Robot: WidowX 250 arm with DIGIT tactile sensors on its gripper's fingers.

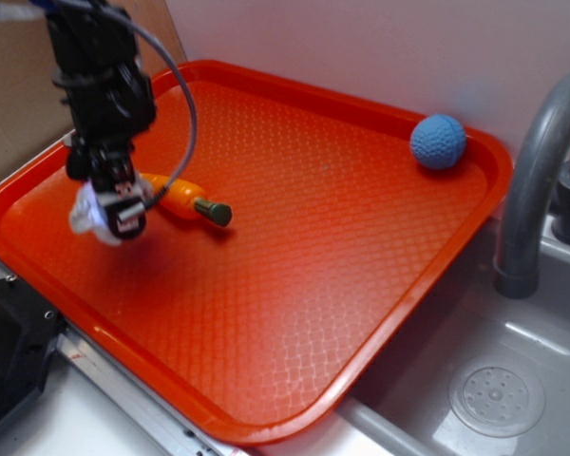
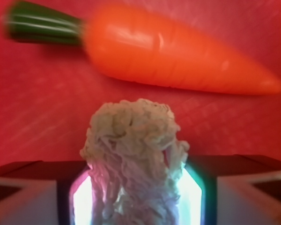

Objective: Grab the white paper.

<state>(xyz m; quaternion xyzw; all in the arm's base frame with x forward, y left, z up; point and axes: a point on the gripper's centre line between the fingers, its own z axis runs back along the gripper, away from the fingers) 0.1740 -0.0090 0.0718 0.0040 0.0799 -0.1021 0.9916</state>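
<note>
The white paper [image 1: 87, 211] is a crumpled wad held between my gripper's [image 1: 112, 214] fingers, just above the left part of the orange tray [image 1: 294, 237]. In the wrist view the white paper [image 2: 133, 154] fills the gap between both pads, and the gripper [image 2: 136, 197] is shut on it. The orange toy carrot [image 1: 182, 199] with a green stem lies on the tray just right of and beyond the gripper; in the wrist view the carrot [image 2: 173, 49] lies across the top.
A blue dimpled ball [image 1: 438, 142] sits in the tray's far right corner. A grey faucet [image 1: 532, 180] and a sink basin [image 1: 499, 380] stand to the right of the tray. A cardboard box [image 1: 14, 85] stands behind at left.
</note>
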